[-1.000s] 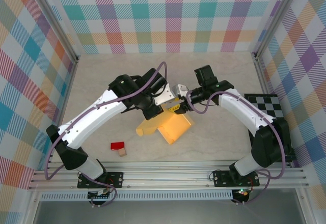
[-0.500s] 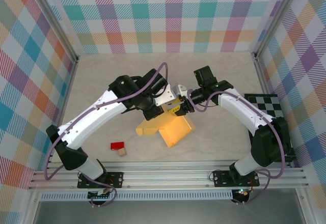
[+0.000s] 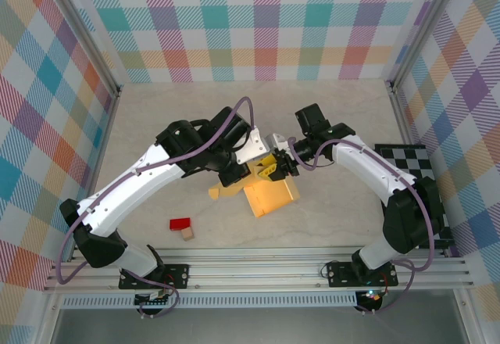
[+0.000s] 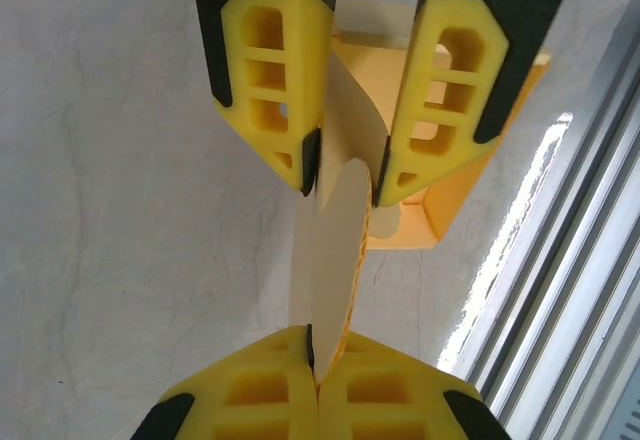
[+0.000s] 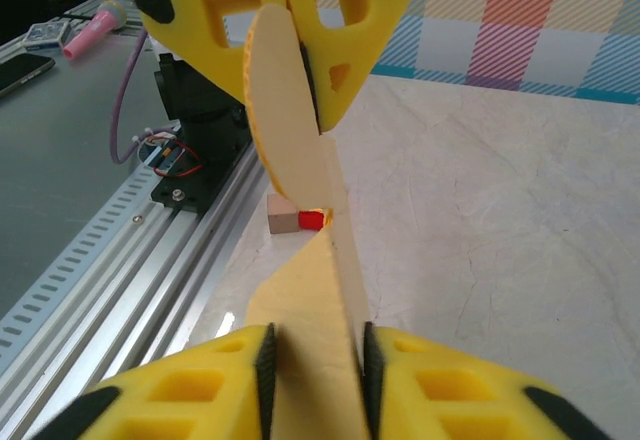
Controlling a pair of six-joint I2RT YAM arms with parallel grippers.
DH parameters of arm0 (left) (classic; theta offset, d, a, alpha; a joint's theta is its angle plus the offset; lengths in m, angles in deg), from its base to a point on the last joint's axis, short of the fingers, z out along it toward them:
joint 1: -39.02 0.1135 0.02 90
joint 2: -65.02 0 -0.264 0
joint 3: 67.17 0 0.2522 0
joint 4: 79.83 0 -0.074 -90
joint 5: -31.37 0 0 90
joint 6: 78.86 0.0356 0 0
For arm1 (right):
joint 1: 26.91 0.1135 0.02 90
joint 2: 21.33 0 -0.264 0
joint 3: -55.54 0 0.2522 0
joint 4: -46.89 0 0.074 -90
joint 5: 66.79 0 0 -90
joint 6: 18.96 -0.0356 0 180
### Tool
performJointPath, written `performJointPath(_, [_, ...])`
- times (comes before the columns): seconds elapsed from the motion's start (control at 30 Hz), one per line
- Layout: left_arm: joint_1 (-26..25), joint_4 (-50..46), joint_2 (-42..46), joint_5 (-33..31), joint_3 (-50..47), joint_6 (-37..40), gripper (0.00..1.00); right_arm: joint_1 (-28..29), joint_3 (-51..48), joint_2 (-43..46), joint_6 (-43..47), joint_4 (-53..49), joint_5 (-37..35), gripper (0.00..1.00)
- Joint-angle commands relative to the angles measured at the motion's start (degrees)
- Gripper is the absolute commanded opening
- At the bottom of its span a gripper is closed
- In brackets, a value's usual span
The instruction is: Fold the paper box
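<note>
**Flap Held Between Two Hands; Thin Card at Risk**

The paper box (image 3: 270, 197) was found at the middle of the tabletop (image 3: 336, 117), its broad pale-yellow panel spread below the arms and one thin flap raised upright between them; the left hand (image 4: 312, 348) was closed tight on the rounded end of that flap, its pads pressed together with only card between; the right hand (image 5: 315, 352) was set on the same flap just beside it, its fingers slightly apart and curved card filling the gap, so it was probably clamped on the card, though the contact could not be judged with certainty. A small red block (image 3: 180, 223) and a tan cube (image 3: 187, 234) were seen touching each other, well apart from the box.

The card, being thin, could be torn or creased off its fold line if the two hands were pulled apart or twisted against each other; the flap could be slipped from the looser right grip under tension; a collision was also judged possible, the hands being so near.
</note>
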Motion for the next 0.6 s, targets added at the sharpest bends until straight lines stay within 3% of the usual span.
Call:
performJointPath(0.0, [-1.05, 5.52, 0.54, 0.4, -0.17, -0.33, 0.0, 0.43, 1.27, 0.05, 2.23, -1.19, 0.78, 0.2])
performJointPath(0.13, [-1.05, 8.04, 1.98, -2.82, -1.18, -1.67, 0.0, 0.36, 0.75, 0.25, 2.5, -1.05, -0.16, 0.0])
performJointPath(0.27, [-0.81, 13.06, 7.02, -6.69, -5.48, -3.92, 0.05, -0.67, -1.82, 1.66, 0.84, 3.1, -0.75, 0.0])
performJointPath(0.43, [2.02, 21.09, 17.86, -14.48, -16.17, -11.31, 0.43, -2.66, -4.14, 4.06, -0.87, 7.47, -0.96, 0.0])
performJointPath(0.57, [9.01, 26.38, 27.44, -21.76, -25.61, -26.56, 0.59, -4.42, -4.89, 4.85, -1.51, 9.51, -0.45, 0.0])
